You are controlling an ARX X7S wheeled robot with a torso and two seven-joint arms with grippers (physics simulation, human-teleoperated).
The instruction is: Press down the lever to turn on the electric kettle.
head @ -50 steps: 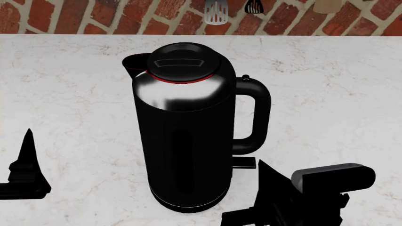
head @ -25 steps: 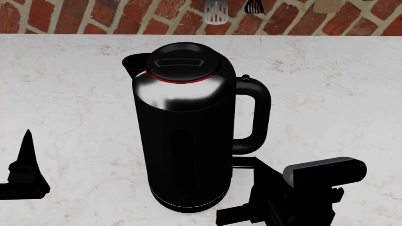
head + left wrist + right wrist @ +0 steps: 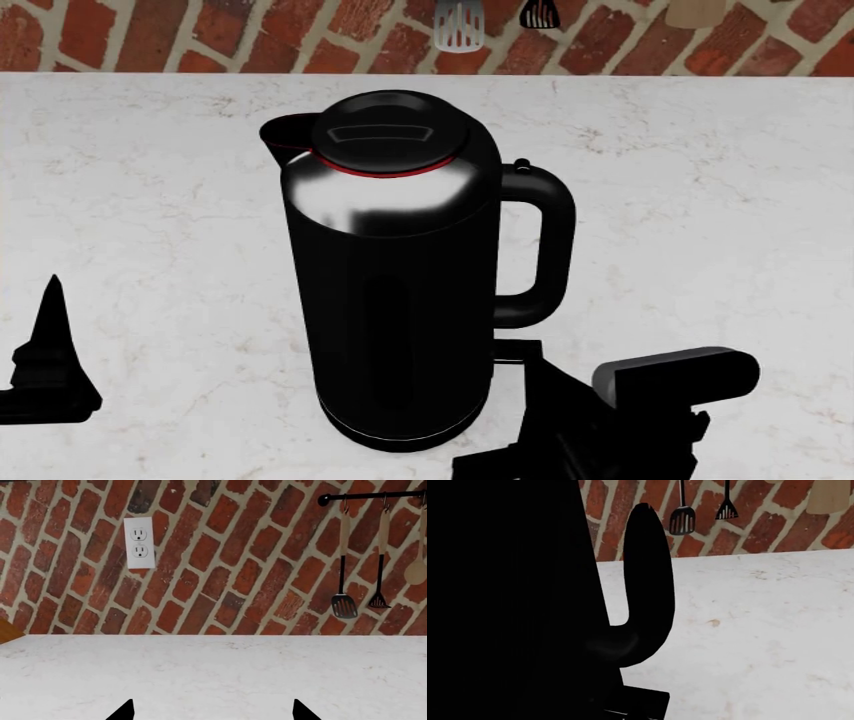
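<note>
From the left wrist camera I see a bare stretch of white marble counter [image 3: 213, 672] running back to a red brick wall [image 3: 233, 565]. A white wall outlet [image 3: 139, 542] sits on the bricks, and a slotted spatula [image 3: 344, 605] and other utensils hang from a black rail [image 3: 370, 496]. The left gripper [image 3: 212, 711] shows only as two black fingertips, set wide apart with nothing between them.

From the head camera, the electric kettle [image 3: 394, 270] stands upright in the middle of the counter [image 3: 707, 160], its red-ringed lid on top, its spout toward the back left and its loop handle [image 3: 541, 245] to the right. The lever [image 3: 518, 349] juts out just below the handle, low on the body. The right gripper [image 3: 534, 375] reaches in from the lower right, its dark tip right at the lever; whether it touches, and how the jaws stand, I cannot tell, black on black. The left gripper [image 3: 48, 350] waits well to the left, apart from the kettle.

The right wrist camera is close against the kettle [image 3: 507, 600], whose body fills half the picture. The handle [image 3: 647, 590] curves beside it, and the lever [image 3: 644, 704] pokes out at the base, above the pale counter [image 3: 760, 640].
</note>
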